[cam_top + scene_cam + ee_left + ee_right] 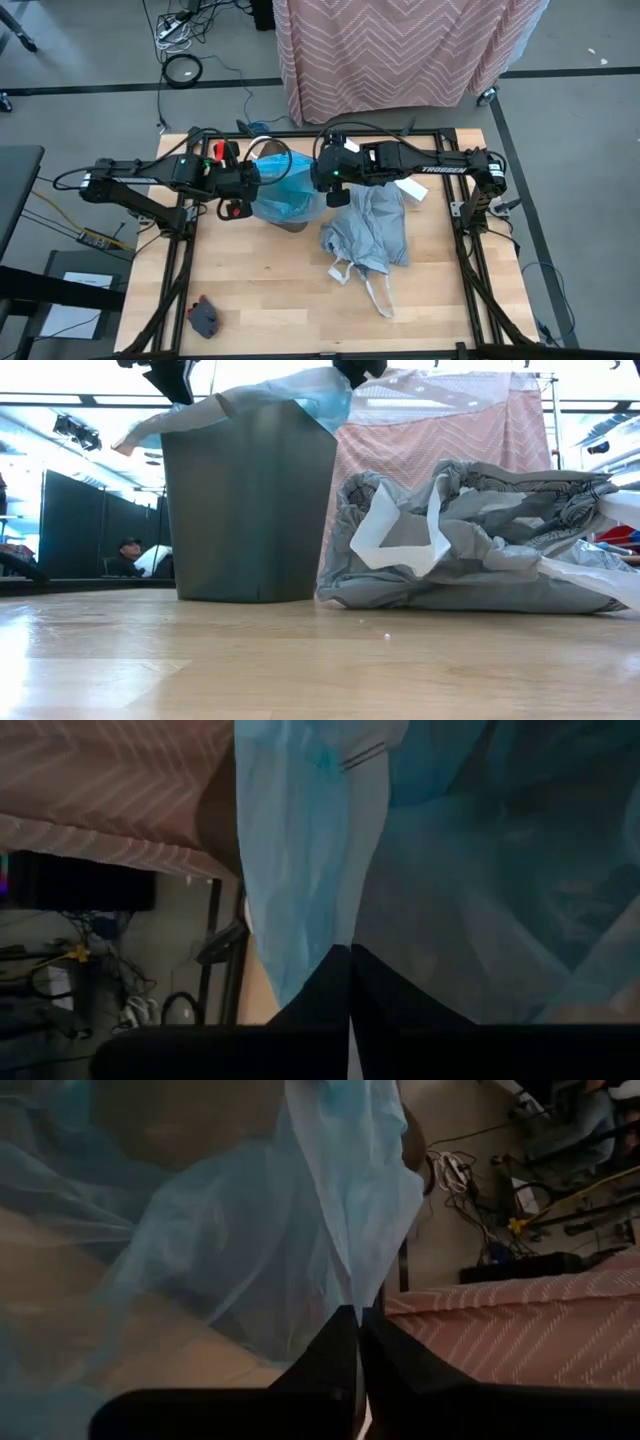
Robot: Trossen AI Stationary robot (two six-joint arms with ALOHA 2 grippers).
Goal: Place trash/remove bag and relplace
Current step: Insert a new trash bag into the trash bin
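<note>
A translucent turquoise-blue bag [285,195] is spread over the mouth of a dark grey bin [250,500], and its rim drapes over the bin's top edge [300,395]. My left gripper [248,185] is shut on the bag at the bin's left side. My right gripper [325,182] is shut on it at the right side. The crumpled light grey bag [370,235] lies on the table right of the bin, with its white loop handles [400,530] showing. No loose trash shows. My left gripper [350,965] pinches the blue bag's rim film [320,920] between its two fingertips, above the bin's left edge. The film fans out from the tips. One layer or several, I cannot tell. My right gripper [358,1320] pinches the blue bag's rim film [350,1270] at its fingertips, above the bin's right edge. The film spreads from the tips down into the bin.
A small dark object [205,318] lies near the table's near left corner. A white tag [410,190] sits by the right arm. A pink chevron cloth [400,50] hangs beyond the far edge. Bare wood [280,290] lies in front of the bin.
</note>
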